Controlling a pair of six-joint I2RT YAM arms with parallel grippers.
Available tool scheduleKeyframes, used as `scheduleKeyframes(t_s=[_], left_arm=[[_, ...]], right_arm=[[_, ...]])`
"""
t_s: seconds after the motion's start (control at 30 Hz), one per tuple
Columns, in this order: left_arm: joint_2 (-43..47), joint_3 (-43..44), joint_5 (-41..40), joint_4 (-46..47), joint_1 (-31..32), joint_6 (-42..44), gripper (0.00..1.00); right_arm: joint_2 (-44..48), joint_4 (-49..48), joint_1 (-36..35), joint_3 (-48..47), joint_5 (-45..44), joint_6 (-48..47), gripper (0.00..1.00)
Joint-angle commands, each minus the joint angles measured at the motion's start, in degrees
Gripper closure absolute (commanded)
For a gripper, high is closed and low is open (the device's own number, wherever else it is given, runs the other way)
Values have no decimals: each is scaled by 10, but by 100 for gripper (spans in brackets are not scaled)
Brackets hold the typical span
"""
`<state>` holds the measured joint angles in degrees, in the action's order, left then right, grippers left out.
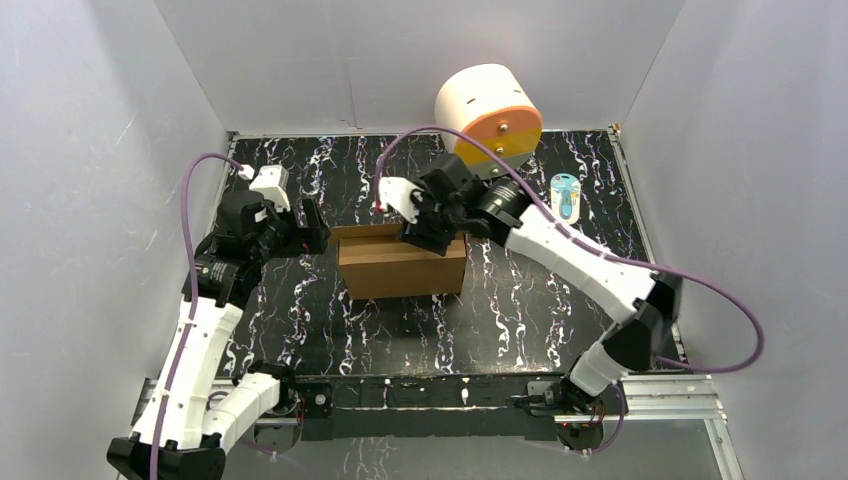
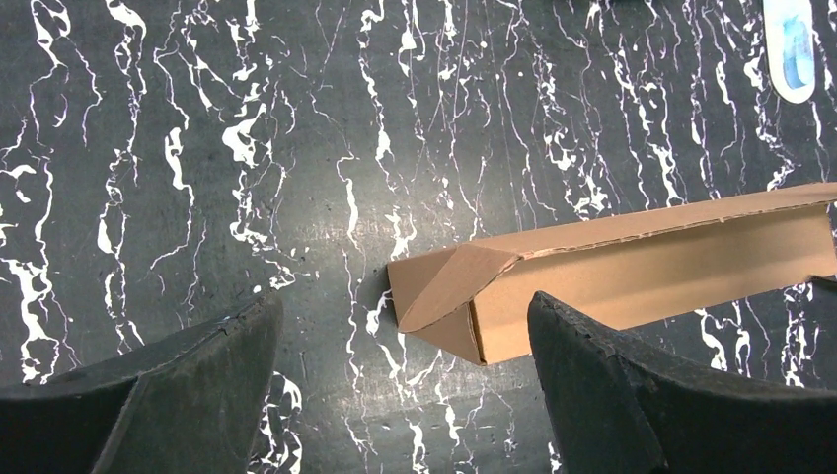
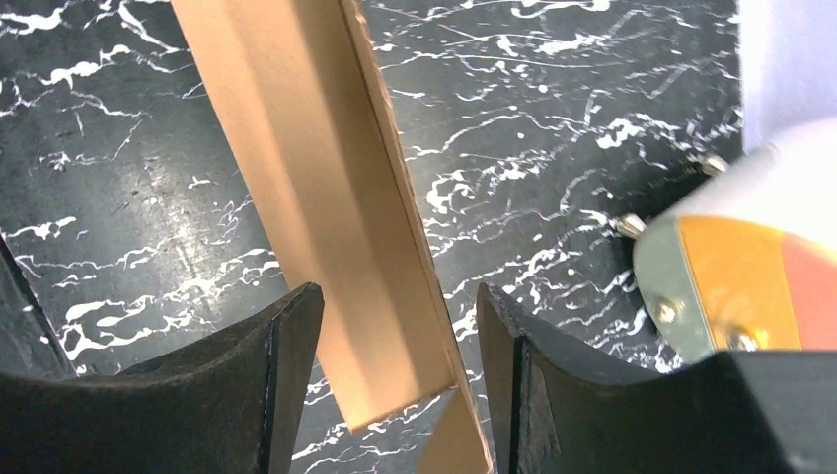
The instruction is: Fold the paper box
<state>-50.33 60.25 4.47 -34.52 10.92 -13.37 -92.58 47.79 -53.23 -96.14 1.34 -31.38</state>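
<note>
The paper box [image 1: 402, 264] is plain brown cardboard, partly folded, in the middle of the black marbled table. My left gripper [image 1: 318, 232] is open just left of the box's left end. In the left wrist view its jaws stand wide apart, with the box's end corner and a folded triangular flap [image 2: 449, 291] beyond them, untouched. My right gripper [image 1: 428, 236] is over the box's back right part. In the right wrist view an upright cardboard panel [image 3: 326, 197] runs between its open fingers [image 3: 296, 346], with a gap on each side.
A white cylinder with an orange-yellow face [image 1: 487, 110] stands at the back, close behind my right gripper, and also shows in the right wrist view [image 3: 740, 276]. A small blue-and-white object [image 1: 565, 196] lies at the back right. Grey walls enclose the table.
</note>
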Motion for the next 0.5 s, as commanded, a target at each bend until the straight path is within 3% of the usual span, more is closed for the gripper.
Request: scheduleKeyframes(t_s=[0.0, 0.23, 0.47], left_arm=[[-6, 6, 12, -17, -4, 15, 10], [4, -10, 13, -22, -4, 22, 10], [-25, -4, 36, -25, -4, 21, 12]], right_arm=[[95, -102, 9, 61, -73, 84, 31], [189, -152, 15, 168, -149, 184, 27], [270, -221, 29, 281, -191, 259, 34]])
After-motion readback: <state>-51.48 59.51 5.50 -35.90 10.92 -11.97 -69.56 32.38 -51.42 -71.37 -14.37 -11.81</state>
